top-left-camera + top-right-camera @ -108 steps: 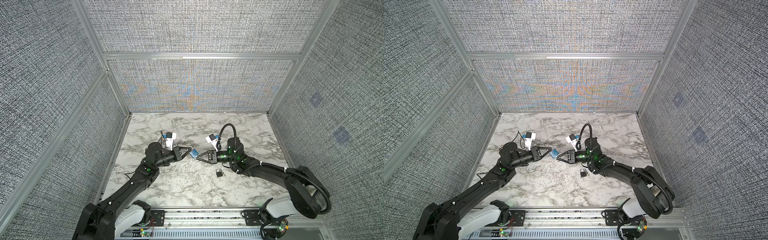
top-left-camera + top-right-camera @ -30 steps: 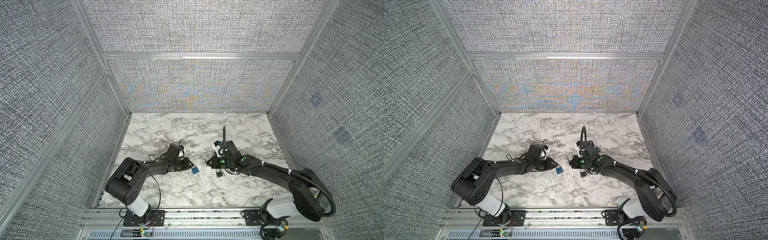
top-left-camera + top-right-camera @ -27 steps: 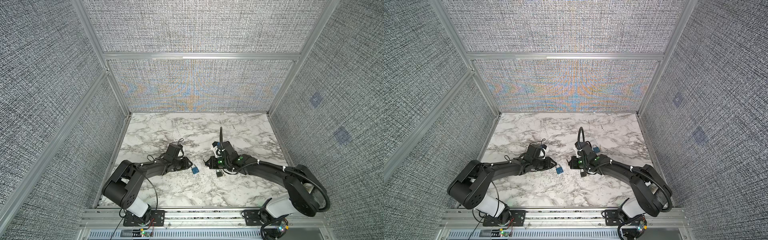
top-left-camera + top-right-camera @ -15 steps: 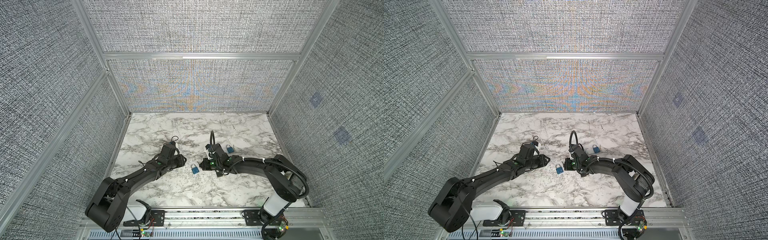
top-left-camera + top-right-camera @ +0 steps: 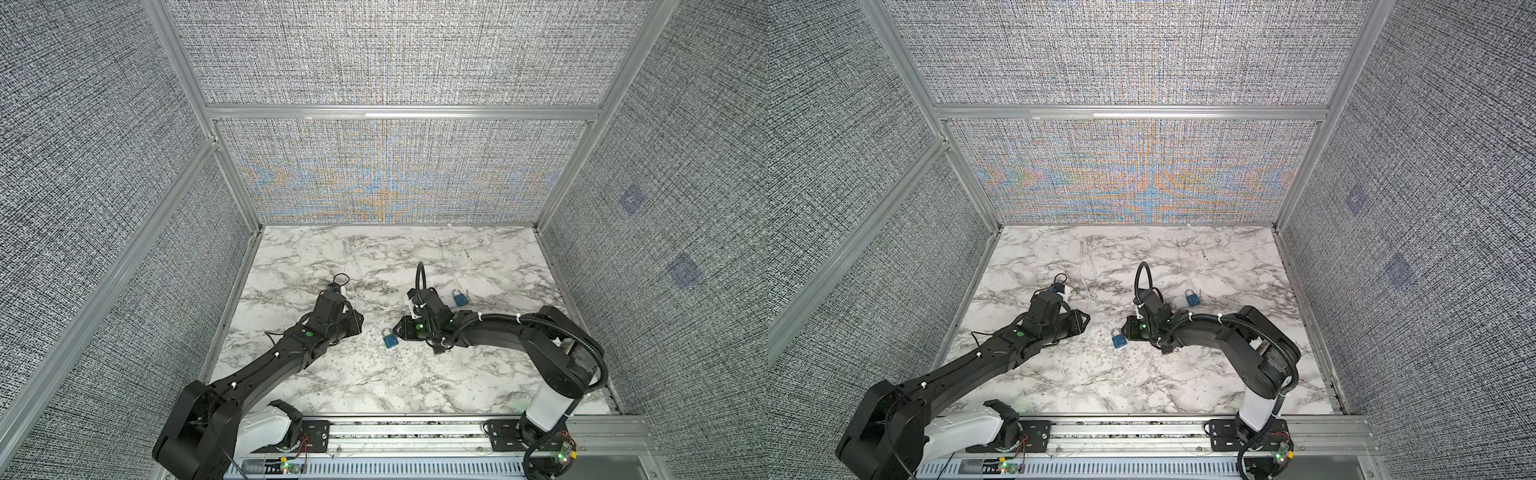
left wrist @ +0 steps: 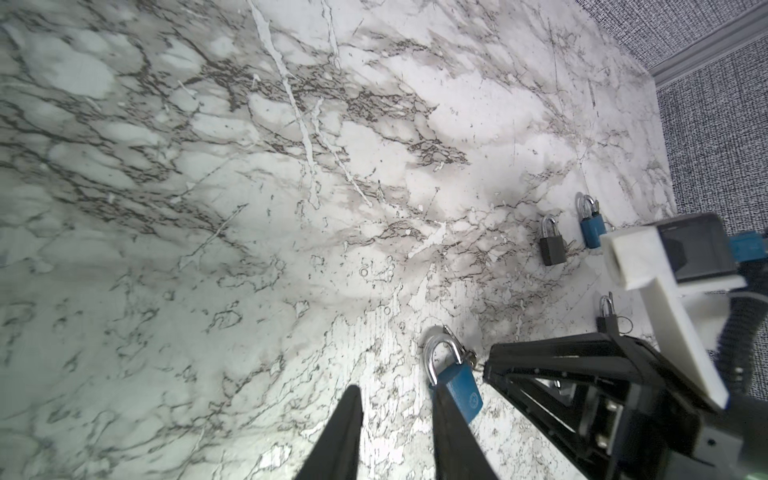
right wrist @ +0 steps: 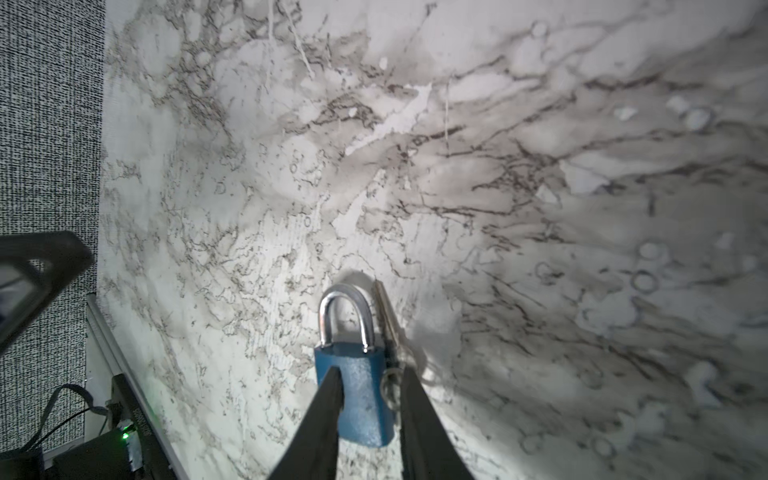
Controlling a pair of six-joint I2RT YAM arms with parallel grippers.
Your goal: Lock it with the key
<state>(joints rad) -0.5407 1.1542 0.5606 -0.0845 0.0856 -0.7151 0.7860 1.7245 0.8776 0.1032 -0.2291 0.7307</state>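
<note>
Hovering low over the table [image 5: 374, 266], both arms point inward at the lock [image 5: 390, 340]. In both top views it lies flat on the marble between the two gripper tips, shackle toward the far wall.

- The right gripper [image 7: 370, 370] has its jaws parted and straddles the blue body in the right wrist view. One finger [image 7: 324, 411] overlaps the body's edge, and a gap shows at the other. The top views put the lock on the table just off the tip, so I judge nothing is clamped. Whether a finger touches it, cannot tell.
- The left gripper [image 6: 395, 390] has its jaws parted with nothing between them. The lock sits just outside one finger [image 6: 449, 424]. In a top view the tip is near the lock but apart.
- Both shackle legs appear seated in the body, so I judge it closed.
- The key [image 7: 383, 309] lies on the marble alongside the shackle, on a small ring by the body. The keyhole end is hidden under the fingers.

The lock sits mid-table where either arm can reach it, one to steady the body and one to work the key, and the facing posture fits that. With the shackle home and the key outside, this lock looks finished. The parted jaws suit a lock set down and left.

A second blue lock [image 5: 459, 298] lies behind the right arm. A grey lock [image 6: 552, 247] lies beside it in the left wrist view. Both are too small to tell whether they are locked.

The straddling right fingers could snag the ring or nudge the body, so they should lift before retreating.
</note>
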